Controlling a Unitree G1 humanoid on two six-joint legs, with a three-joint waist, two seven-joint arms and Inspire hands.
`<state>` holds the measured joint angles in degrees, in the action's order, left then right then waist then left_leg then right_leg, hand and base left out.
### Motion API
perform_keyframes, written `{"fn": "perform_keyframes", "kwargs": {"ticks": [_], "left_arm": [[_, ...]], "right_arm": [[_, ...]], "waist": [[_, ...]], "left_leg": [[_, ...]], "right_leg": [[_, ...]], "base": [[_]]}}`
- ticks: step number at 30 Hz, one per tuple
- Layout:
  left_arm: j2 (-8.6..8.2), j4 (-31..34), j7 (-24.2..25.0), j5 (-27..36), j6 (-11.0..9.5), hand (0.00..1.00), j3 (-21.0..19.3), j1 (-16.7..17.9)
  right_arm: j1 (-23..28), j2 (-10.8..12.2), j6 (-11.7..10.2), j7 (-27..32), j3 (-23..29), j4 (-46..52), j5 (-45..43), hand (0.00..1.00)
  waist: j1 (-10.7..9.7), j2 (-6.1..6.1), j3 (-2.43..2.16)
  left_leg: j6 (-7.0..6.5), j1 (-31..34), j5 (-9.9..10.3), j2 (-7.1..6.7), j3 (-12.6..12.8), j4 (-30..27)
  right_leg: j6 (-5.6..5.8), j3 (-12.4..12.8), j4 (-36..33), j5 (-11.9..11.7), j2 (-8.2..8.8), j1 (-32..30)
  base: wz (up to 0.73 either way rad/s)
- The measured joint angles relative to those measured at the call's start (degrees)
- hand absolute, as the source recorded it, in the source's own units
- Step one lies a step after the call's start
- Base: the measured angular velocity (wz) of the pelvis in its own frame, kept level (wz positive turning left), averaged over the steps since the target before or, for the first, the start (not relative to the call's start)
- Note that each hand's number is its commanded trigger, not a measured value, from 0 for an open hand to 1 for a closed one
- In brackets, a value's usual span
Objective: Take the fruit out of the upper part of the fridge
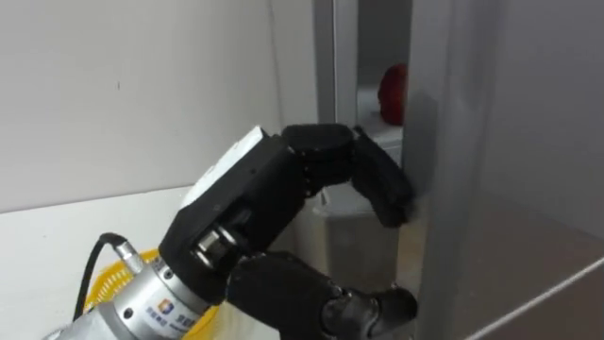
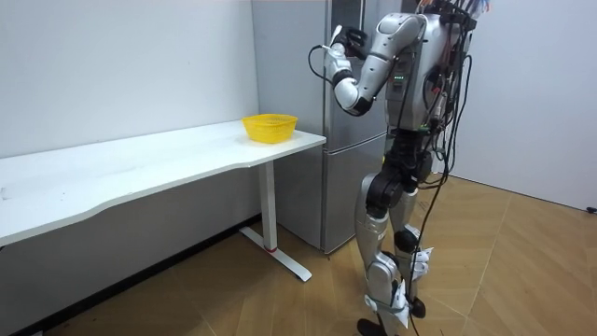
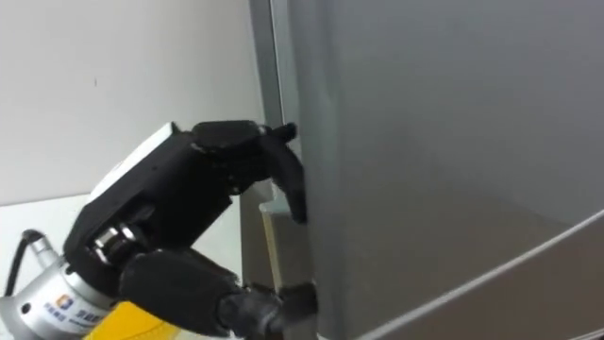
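left eye view, left robot hand [image 1: 283, 189]: fingers curled round edge of fridge door [image 1: 510, 142]
left eye view, red item [image 1: 394, 94]: inside, seen through door gap
room view, robot: stands facing fridge [image 2: 340, 168], beside tabletop [image 2: 140, 168] bearing yellow basket [image 2: 270, 127]
right eye view, fingertips: hooked on door edge

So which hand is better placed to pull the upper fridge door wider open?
Left. The left hand has its fingers curled round the edge of the upper fridge door, which stands ajar, with a red item visible inside. It could probably just pull.
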<state>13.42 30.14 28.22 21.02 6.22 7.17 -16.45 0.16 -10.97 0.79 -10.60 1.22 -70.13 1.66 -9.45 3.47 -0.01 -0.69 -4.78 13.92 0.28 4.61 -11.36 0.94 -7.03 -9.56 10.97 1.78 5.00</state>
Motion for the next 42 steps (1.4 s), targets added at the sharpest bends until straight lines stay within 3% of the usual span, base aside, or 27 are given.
{"fn": "perform_keyframes", "kwargs": {"ticks": [5,8,12,23,38,42], "left_arm": [[-0.88,0.0,1.8,4.1,0.0,0.00,3.1,-0.3],[-1.03,0.0,2.9,6.5,0.0,0.00,4.6,-0.3],[-1.26,0.2,4.1,6.5,-0.1,0.00,4.9,-0.3],[-1.25,0.1,8.0,6.5,-0.1,0.00,7.3,-4.2],[-2.08,0.1,9.7,7.6,-0.1,0.00,11.8,-5.7],[-2.72,0.1,9.6,7.5,-0.1,0.00,13.6,-8.1]], "right_arm": [[-0.1,-0.1,-0.2,0.0,-0.1,0.0,0.6,0.00],[-0.1,-0.2,-0.5,0.1,-0.4,0.0,0.8,0.00],[-0.2,-0.4,-1.0,0.7,0.0,-1.2,0.8,0.00],[0.7,-2.1,-0.6,2.5,-0.3,-4.1,-2.5,0.00],[1.1,-2.3,2.4,3.8,-6.2,-6.6,-11.6,0.00],[0.9,-2.1,3.1,3.8,-7.0,-6.6,-13.6,0.00]], "waist": [[-1.1,0.12,0.10],[-1.6,0.09,0.40],[-2.7,0.16,0.43],[-2.9,0.13,0.44],[-3.0,-0.15,0.57],[-3.0,0.07,0.40]], "left_leg": [[-0.01,0.0,0.0,0.01,0.1,0.0],[-0.01,-0.1,0.0,0.01,0.3,0.0],[-0.01,0.1,0.0,0.02,0.6,0.0],[-0.01,0.2,0.0,0.11,1.2,0.1],[-0.01,0.1,0.0,0.16,1.6,0.2],[-0.01,1.0,0.0,0.15,1.6,0.0]], "right_leg": [[0.00,0.2,0.0,0.0,0.00,0.0],[0.00,0.5,0.0,0.0,-0.02,-0.1],[0.00,0.6,0.0,0.0,-0.03,-0.4],[0.00,1.5,-0.2,0.0,-0.12,-0.9],[-0.01,2.1,-0.2,0.0,-0.23,-1.2],[0.01,2.1,-0.3,-0.1,-0.23,-2.1]], "base": [[-0.01],[-0.04],[-0.01],[-0.03],[-0.02],[0.00]]}}
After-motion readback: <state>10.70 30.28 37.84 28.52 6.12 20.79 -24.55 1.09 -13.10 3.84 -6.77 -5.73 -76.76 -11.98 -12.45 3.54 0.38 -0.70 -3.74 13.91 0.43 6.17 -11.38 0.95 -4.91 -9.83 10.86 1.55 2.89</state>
